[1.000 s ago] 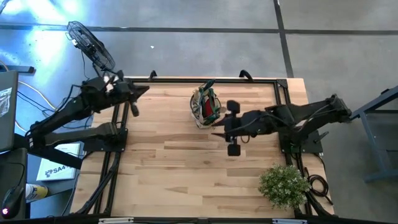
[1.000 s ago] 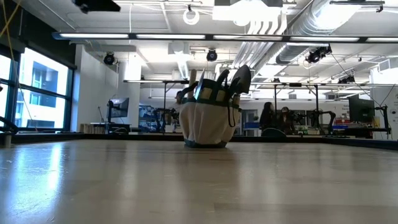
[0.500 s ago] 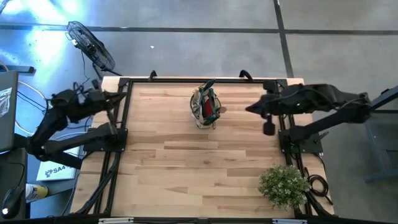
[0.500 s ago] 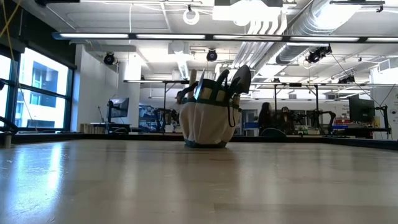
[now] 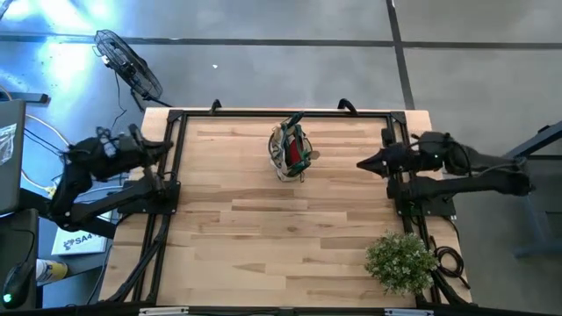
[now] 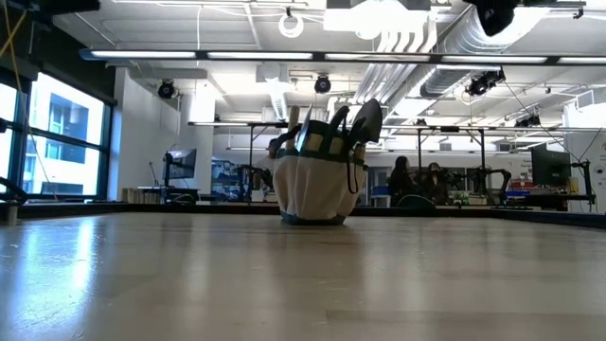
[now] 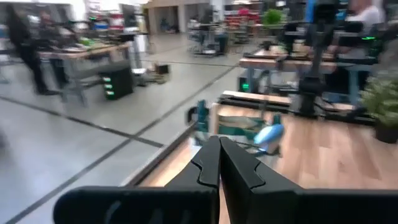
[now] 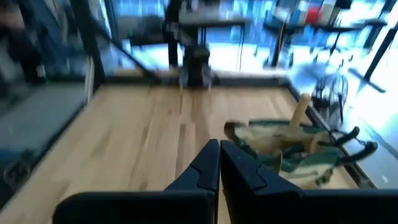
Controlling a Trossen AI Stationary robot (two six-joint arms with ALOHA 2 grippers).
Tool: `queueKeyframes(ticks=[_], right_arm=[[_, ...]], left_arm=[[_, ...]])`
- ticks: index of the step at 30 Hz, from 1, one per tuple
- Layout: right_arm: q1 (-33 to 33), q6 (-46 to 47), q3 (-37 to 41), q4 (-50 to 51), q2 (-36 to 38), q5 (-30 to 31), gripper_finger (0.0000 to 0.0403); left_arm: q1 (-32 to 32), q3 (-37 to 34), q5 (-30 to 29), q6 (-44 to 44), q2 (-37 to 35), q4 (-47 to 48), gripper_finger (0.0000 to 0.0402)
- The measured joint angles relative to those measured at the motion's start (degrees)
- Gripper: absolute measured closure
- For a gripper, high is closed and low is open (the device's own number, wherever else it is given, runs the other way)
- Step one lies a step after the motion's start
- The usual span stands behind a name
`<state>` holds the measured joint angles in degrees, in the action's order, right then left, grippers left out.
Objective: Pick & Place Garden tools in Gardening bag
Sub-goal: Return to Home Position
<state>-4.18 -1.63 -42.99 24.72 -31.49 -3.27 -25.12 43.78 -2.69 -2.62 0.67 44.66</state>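
- The left gripper (image 5: 163, 145) is hanging over the left edge of the table (image 5: 246, 228), and the right gripper (image 5: 363, 164) is hanging over the right edge. Both are well apart from the gardening bag (image 5: 288, 149). I judge they are parking out of the way, since nothing is lying loose on the bare wood for them to fetch.
- In both wrist views the fingers (image 7: 208, 163) of each gripper are pressing together with nothing between them. That suits arms that are resting rather than carrying.
- The gardening bag is standing on the table toward the far edge, about midway between left and right, so either arm can reach it.
- The bag is sitting upright on its base with its mouth facing up. Its soft wall is propping the garden tools (image 6: 331, 128) so they are not spilling out.
- The tools are poking out of the mouth with their long axes running roughly upright and fanning a little apart.
  - A dark trowel blade (image 6: 367, 118) is pointing up and leaning right in the low view.
  - A pale wooden handle (image 8: 301, 109) is rising beside it.
- From above, something red (image 5: 283, 151) is showing inside the mouth, probably the glove.
- The bushy plant (image 5: 399, 261) is standing at the near right corner, well apart from the bag, and is taking no part.
- The packing is looking finished to me.
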Motion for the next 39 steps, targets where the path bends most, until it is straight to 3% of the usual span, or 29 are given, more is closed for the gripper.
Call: queueKeyframes(ticks=[8, 15, 20, 26, 33, 39], right_arm=[[-3.26, 6.29, 17.98, -16.98, 11.81, -1.04, 0.0399], [-3.46, 13.41, 28.73, -27.95, 15.49, 0.51, 0.0399], [-3.44, 16.73, 32.11, -29.83, 15.43, 2.98, 0.0399], [-3.44, 12.71, 34.35, -30.29, 15.44, -0.03, 0.0399], [-3.24, 14.72, 39.00, -38.57, 15.46, -1.16, 0.0399], [-1.32, 14.42, 42.48, -40.95, 15.39, 4.64, 0.0399]], left_arm=[[0.02, -10.66, 3.90, 1.51, -0.29, -11.50, 0.0401], [0.02, -16.29, 8.79, 6.77, -0.27, -18.09, 0.0401], [0.02, -18.11, 13.05, 11.92, -0.27, -25.15, 0.0401], [0.00, -21.98, 8.31, 10.94, -0.27, -26.46, 0.0401], [0.02, -29.38, 10.52, 11.95, -0.27, -34.89, 0.0401], [0.02, -31.18, 10.70, 11.84, -0.27, -35.16, 0.0401]])
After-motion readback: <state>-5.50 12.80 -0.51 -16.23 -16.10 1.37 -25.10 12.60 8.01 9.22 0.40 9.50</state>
